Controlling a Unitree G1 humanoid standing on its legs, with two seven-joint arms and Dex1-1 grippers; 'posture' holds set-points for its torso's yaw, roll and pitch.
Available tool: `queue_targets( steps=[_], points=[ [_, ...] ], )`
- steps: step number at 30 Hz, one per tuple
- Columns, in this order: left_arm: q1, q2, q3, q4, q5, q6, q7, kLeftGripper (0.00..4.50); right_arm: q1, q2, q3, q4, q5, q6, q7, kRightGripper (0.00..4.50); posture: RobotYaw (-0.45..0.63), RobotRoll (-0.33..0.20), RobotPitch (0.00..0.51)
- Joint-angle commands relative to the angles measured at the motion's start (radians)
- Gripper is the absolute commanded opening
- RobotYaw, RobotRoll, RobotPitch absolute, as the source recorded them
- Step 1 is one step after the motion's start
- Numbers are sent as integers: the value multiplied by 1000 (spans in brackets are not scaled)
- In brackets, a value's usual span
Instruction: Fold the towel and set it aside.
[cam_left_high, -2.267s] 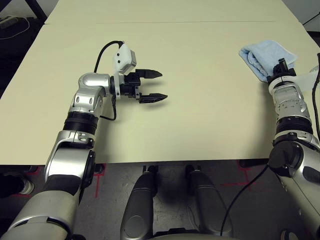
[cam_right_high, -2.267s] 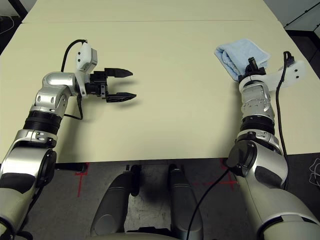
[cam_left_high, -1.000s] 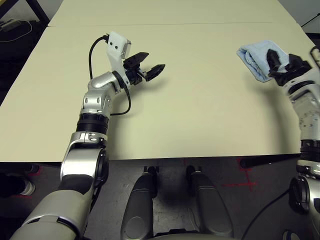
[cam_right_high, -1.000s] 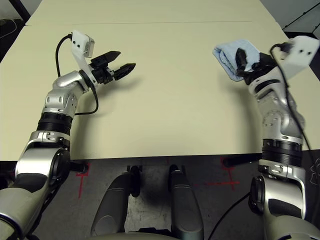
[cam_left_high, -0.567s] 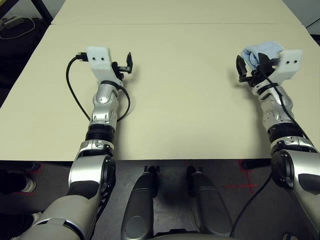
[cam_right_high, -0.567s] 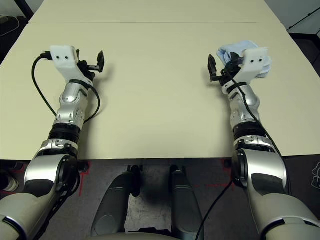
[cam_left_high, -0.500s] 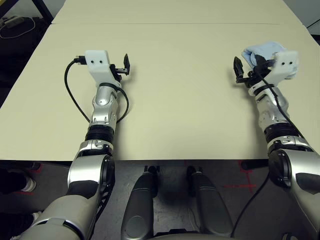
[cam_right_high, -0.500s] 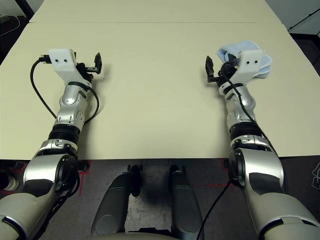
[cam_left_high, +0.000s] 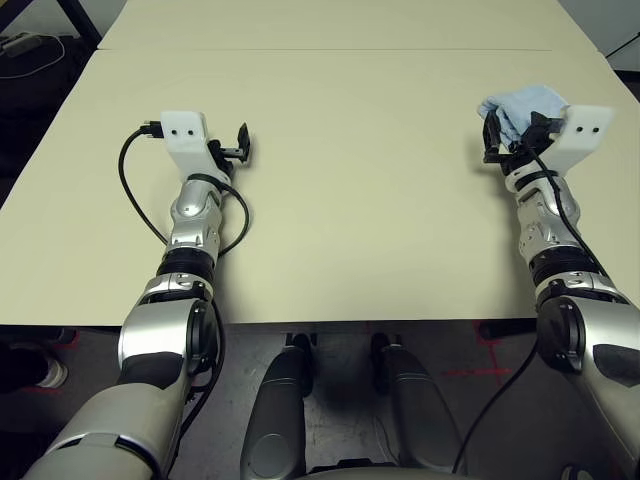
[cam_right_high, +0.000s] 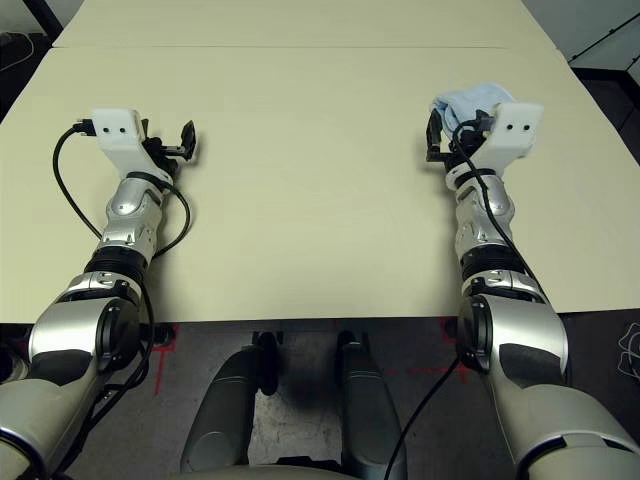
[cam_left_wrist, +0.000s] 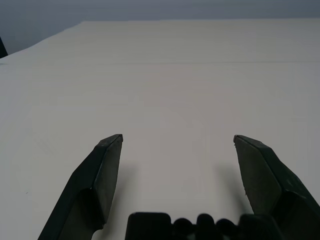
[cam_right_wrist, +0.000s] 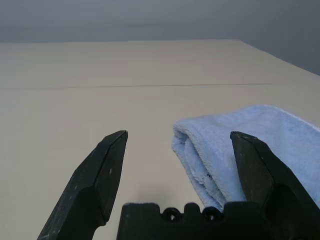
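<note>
A: Both arms are stretched forward over the table (cam_left_high: 380, 200), forearms nearly parallel, one down each side. The left gripper (cam_left_wrist: 177, 142) points away from the robot on the left half of the tabletop, with a white camera block (cam_left_high: 185, 140) sitting on the wrist and a black cable (cam_left_high: 135, 190) looping off it.

B: And the jaws on that one?

A: Spread wide. In the left wrist view the two black fingers (cam_left_wrist: 102, 180) stand well apart with nothing but bare cream tabletop between them.

B: Over to the right side.

A: Same pose, mirrored. The right gripper (cam_right_wrist: 177, 140) points forward near the table's far right, its own white camera block (cam_right_high: 515, 128) up on the wrist. Jaws spread there too, holding nothing.

B: Where's the towel?

A: The towel (cam_right_wrist: 240, 150) lies folded into a soft bundle on the table near the right edge, just ahead of the right gripper. From the wrist camera its rolled, folded edge faces the gripper and sits toward one of the two fingers (cam_right_wrist: 262, 175), partly behind it. From the head camera it pokes out as a light blue lump beyond the wrist block. Whether a fingertip touches the cloth, I can't tell.

B: Any bins or trays out there?

A: Just the table, a thin seam (cam_left_high: 330, 49) running across its far part.
</note>
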Motion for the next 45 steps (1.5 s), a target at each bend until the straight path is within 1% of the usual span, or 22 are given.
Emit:
queue_targets(
  steps=[1,9,19,29,45],
  points=[
    [9,-3,18,10,-21,-15,-2,4500,14,2,-1,16,0,-8,10,4479,-3,0,217],
    [-20,18,15,19,-18,5,-15,4500,-5,6,-2,21,-4,-13,5,4479,-8,0,220],
    [-5,16,24,-3,-40,-32,-62,4500,14,29,-7,9,1,-65,-6,4479,-1,0,218],
    [0,40,26,6,-45,-38,-85,4500,8,23,4,23,-14,-45,-10,4479,-2,0,216],
    [4,35,36,17,-47,-34,-89,4500,10,23,10,19,-23,-33,-22,4479,-12,0,211]
  ],
)
